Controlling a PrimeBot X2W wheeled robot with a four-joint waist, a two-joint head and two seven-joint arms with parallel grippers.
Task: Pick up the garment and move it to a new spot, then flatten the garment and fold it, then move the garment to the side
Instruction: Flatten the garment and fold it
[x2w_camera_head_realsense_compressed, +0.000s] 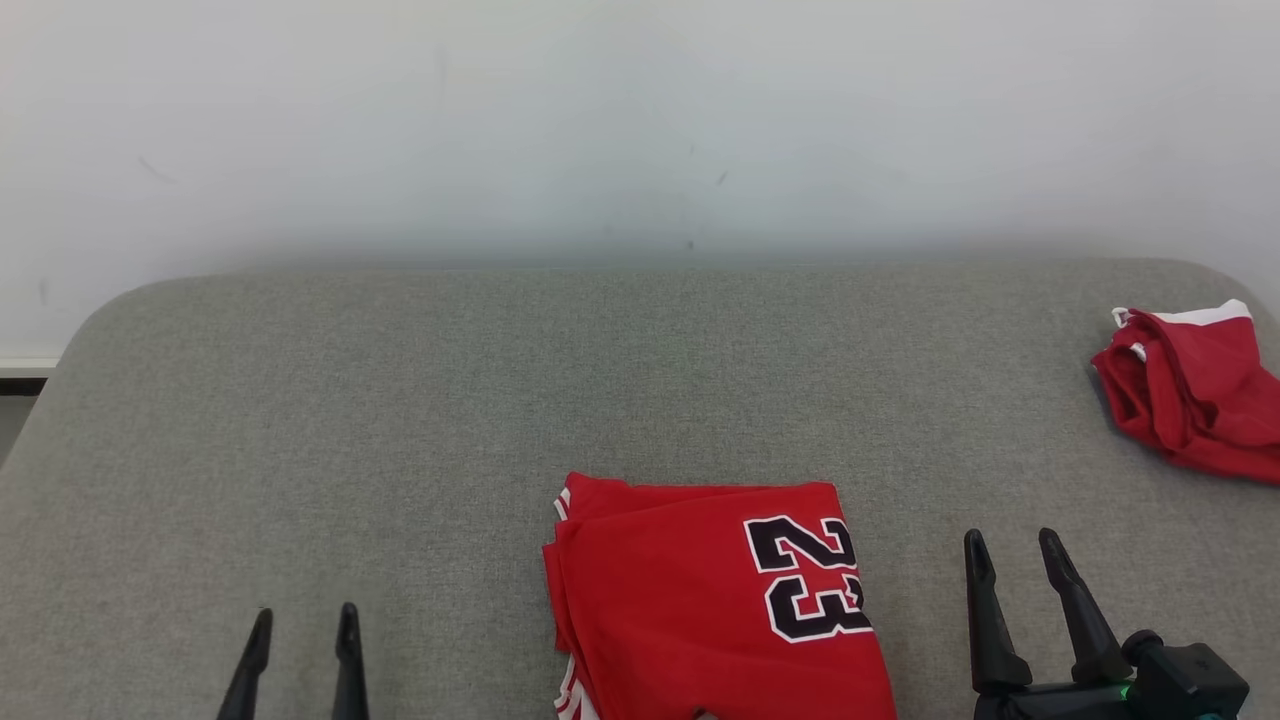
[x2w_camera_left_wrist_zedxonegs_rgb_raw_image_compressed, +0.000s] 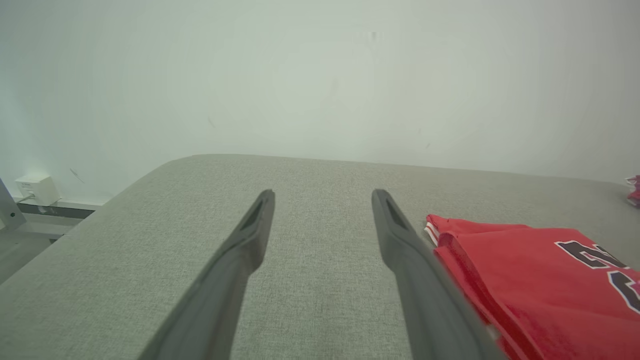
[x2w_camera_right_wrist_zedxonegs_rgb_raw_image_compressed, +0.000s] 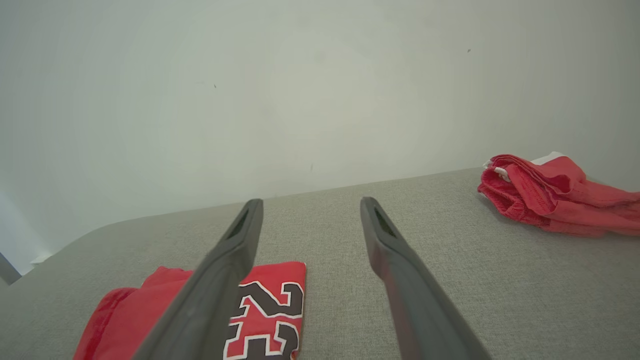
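left tool (x2w_camera_head_realsense_compressed: 305, 610) released, well left of folded jersey (x2w_camera_head_realsense_compressed: 690, 600) | right tool (x2w_camera_head_realsense_compressed: 1010, 534) released, just right of it, nearer

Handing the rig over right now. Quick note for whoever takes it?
Left gripper: open, empty, left of the jersey.
Right gripper: open, empty, right of it.
Red 23 jersey: folded, lying on the grey table between the grippers.
Second red garment: crumpled, far right.
Done: the fold looks finished.
Left: probably moving the jersey to the side.
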